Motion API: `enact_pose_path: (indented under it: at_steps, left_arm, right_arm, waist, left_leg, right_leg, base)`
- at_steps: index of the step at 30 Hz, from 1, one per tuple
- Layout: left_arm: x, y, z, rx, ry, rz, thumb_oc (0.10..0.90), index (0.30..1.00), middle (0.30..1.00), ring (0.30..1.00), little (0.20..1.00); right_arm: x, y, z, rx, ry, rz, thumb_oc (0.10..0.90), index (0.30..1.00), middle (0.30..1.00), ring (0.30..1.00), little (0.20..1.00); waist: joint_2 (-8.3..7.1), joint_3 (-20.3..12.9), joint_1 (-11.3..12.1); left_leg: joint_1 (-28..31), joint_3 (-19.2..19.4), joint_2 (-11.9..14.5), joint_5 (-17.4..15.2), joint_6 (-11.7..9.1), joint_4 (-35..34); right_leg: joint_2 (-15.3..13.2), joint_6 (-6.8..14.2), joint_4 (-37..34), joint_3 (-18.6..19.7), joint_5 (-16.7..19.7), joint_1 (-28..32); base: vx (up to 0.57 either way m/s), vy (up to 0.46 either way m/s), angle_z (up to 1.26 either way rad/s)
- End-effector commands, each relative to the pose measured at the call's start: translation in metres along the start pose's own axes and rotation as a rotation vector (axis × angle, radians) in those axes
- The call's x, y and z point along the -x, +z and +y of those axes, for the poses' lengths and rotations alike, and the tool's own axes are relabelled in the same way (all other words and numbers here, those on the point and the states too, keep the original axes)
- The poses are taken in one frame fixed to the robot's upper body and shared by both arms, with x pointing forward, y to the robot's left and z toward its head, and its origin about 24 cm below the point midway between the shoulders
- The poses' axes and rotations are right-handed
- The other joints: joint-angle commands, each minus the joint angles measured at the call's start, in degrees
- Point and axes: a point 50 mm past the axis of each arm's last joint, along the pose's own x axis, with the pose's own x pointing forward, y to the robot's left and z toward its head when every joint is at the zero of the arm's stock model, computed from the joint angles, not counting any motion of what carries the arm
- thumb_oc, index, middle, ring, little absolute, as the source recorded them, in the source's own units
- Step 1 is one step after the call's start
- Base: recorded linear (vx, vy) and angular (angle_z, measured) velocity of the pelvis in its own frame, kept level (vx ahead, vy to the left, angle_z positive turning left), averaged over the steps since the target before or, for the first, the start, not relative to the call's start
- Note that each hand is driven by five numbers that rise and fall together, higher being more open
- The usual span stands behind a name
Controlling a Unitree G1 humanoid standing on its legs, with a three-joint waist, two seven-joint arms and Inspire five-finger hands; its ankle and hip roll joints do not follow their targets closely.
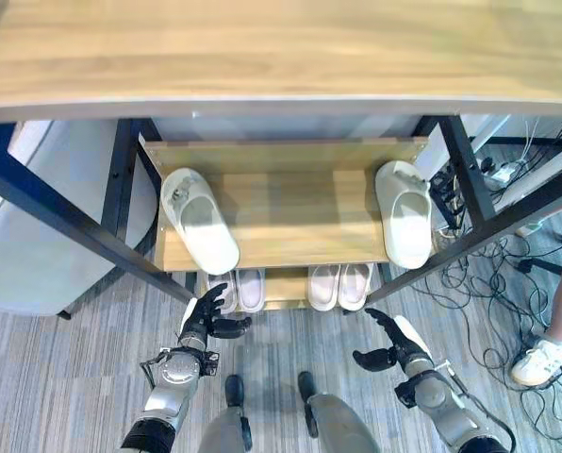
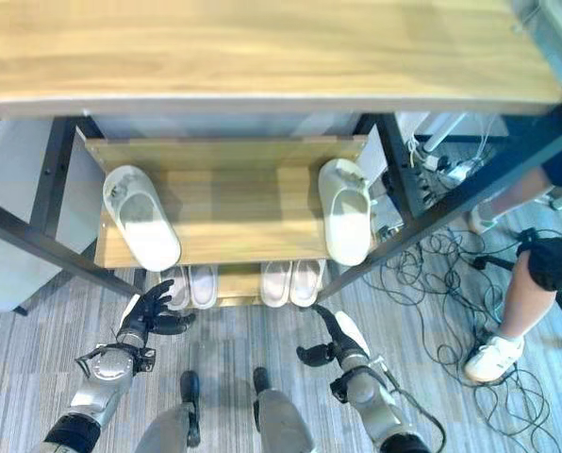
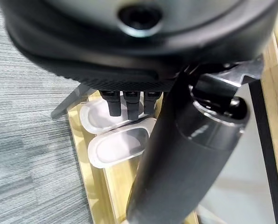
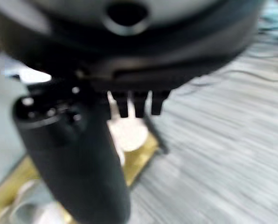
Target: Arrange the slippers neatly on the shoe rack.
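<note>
My two head eyes look steeply down from above the shoe rack (image 1: 281, 241), sharing it; each wrist camera peers along my own hand from very close toward its lower shelf

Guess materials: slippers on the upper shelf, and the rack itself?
Left slipper and right slipper: likely moulded foam or rubber, matte off-white, smooth with a greyish ornament on top. Shoe rack: shelves look like light wood or laminate with visible grain; real wood or print, cannot tell.
</note>
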Motion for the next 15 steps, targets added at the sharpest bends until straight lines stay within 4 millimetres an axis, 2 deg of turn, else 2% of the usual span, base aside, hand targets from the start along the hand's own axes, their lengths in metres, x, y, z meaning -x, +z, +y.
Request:
enact_pose_path:
  at_steps: [1,2,3,4,5,7,8,11,13,15]
  left_arm:
    - [0.011,0.049,0.038,-0.136,0.053,-0.292,0.800,0.900,0.900,0.900,0.900]
    - [0.000,0.042,0.036,-0.144,0.071,-0.235,0.800,0.900,0.900,0.900,0.900]
    - [-0.008,0.058,0.027,-0.108,0.058,-0.266,0.800,0.900,0.900,0.900,0.900]
    - [-0.002,0.016,0.022,-0.103,0.040,-0.120,0.800,0.900,0.900,0.900,0.900]
    - [0.014,-0.015,0.016,-0.083,-0.018,-0.036,0.800,0.900,0.900,0.900,0.900]
    - [0.016,-0.012,0.005,-0.037,-0.042,-0.048,0.800,0.900,0.900,0.900,0.900]
    - [0.015,-0.007,0.001,-0.036,-0.060,-0.068,0.800,0.900,0.900,0.900,0.900]
    - [0.012,0.002,-0.002,-0.029,-0.077,-0.102,0.800,0.900,0.900,0.900,0.900]
    - [0.022,-0.012,-0.005,-0.034,-0.117,-0.070,0.800,0.900,0.900,0.900,0.900]
    - [0.022,-0.020,-0.002,-0.042,-0.110,-0.042,0.800,0.900,0.900,0.900,0.900]
  right_arm:
    - [-0.004,0.001,-0.020,0.015,-0.067,-0.025,0.800,0.900,0.900,0.900,0.900]
    - [0.001,0.008,-0.023,-0.017,-0.059,-0.078,0.800,0.900,0.900,0.900,0.900]
    - [0.008,-0.001,-0.023,-0.013,-0.041,-0.055,0.800,0.900,0.900,0.900,0.900]
    - [0.007,-0.010,-0.016,-0.030,-0.041,-0.011,0.800,0.900,0.900,0.900,0.900]
    - [0.006,-0.011,-0.015,-0.022,-0.034,-0.005,0.800,0.900,0.900,0.900,0.900]
    - [0.010,-0.015,-0.010,-0.024,-0.011,0.006,0.800,0.900,0.900,0.900,0.900]
    - [0.009,-0.016,-0.009,-0.004,-0.010,0.005,0.800,0.900,0.900,0.900,0.900]
    - [0.010,-0.020,-0.007,-0.010,-0.010,0.032,0.800,0.900,0.900,0.900,0.900]
    - [0.009,-0.021,-0.011,-0.026,-0.027,0.041,0.800,0.900,0.900,0.900,0.900]
    - [0.008,-0.020,-0.013,-0.035,-0.031,0.033,0.800,0.900,0.900,0.900,0.900]
  waist:
    - [-0.30,-4.95,0.55]
    - [-0.03,-7.20,-1.10]
    - [0.18,-8.04,-1.83]
    - [0.55,-8.58,-1.33]
    - [1.08,-9.58,-1.41]
    - [1.41,-10.39,-1.98]
    - [1.75,-10.29,-2.06]
    - [2.43,-11.16,-2.88]
    - [2.93,-11.35,-2.67]
    - [3.04,-11.40,-2.90]
  left_leg:
    - [0.38,1.99,0.38,-0.03,-0.32,0.48]
    - [3.33,3.59,0.66,0.63,-0.69,-2.48]
    - [4.99,4.51,0.62,1.14,-0.78,-4.09]
    - [5.75,4.08,0.35,1.36,-0.54,-4.80]
    - [6.56,4.10,0.38,1.98,-0.69,-5.57]
    - [7.51,5.05,0.40,1.33,-0.71,-6.13]
    - [7.54,4.92,0.47,2.31,-0.98,-5.79]
    - [8.33,4.83,0.42,1.43,-0.77,-6.18]
    - [8.86,4.40,0.30,1.47,-0.64,-6.18]
    - [9.15,4.52,0.26,1.31,-0.66,-6.18]
  right_leg:
    - [-0.63,2.23,-5.33,-0.87,12.51,-0.82]
    - [-0.25,2.36,-6.80,-0.10,12.81,0.41]
    - [-0.03,2.22,-7.85,0.52,12.96,1.57]
    - [-0.18,2.23,-8.67,0.02,12.86,2.61]
    - [-0.17,2.04,-9.91,0.21,13.23,3.38]
    - [-0.26,2.03,-10.95,0.48,13.20,4.30]
    - [-0.30,1.93,-11.27,0.33,13.34,4.76]
    - [-0.05,1.52,-12.13,1.29,13.20,5.67]
    - [-0.21,1.36,-12.53,1.54,13.15,6.66]
    - [-0.26,1.42,-12.84,1.68,13.22,6.95]
  base:
    - [0.14,0.009,-0.13]
    - [0.16,0.017,0.04]
    - [0.19,0.013,-0.14]
    - [0.11,-0.008,-0.27]
    - [0.07,-0.023,-0.44]
    - [0.05,-0.025,-0.11]
    - [0.04,-0.016,0.03]
    - [0.06,-0.007,0.04]
    - [0.05,0.001,-0.01]
    - [0.03,0.004,0.00]
